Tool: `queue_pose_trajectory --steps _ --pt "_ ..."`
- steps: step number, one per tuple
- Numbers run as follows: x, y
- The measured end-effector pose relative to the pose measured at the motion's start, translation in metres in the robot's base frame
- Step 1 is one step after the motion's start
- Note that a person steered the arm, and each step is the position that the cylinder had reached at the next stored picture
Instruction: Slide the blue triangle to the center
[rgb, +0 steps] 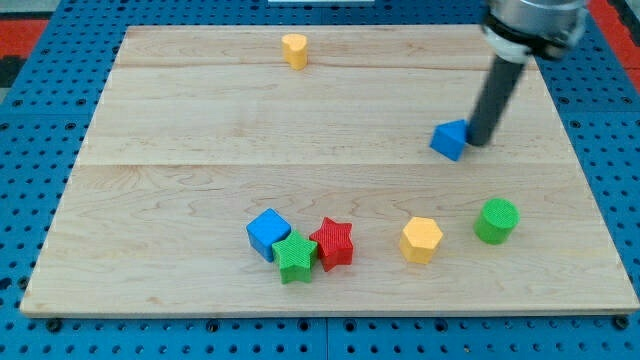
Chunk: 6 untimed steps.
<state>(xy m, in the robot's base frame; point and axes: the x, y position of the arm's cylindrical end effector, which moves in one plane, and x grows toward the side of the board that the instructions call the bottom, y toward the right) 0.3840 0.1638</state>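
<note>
I have no claw here, so no grip to tell, only my tip (478, 140), touching the blue triangle (451, 139) on its right to shove it leftward toward the desk (200, 120) centre.

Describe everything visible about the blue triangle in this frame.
The blue triangle is a small, solid blue wedge-shaped block with a matte look. It lies flat on the wooden board, in the view's right half, above the green cylinder. My tip sits against its right side, seemingly touching. No other block touches it.
</note>
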Motion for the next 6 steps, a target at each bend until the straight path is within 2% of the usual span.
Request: queue_pose_trajectory --steps 1,2,3,4,5,6 --pt "-0.037 -0.07" --pt "-0.009 -0.017" --pt "-0.001 0.032" --pt "0.035 0.014" --pt "0.003 -0.066" --pt "0.0 -0.112"
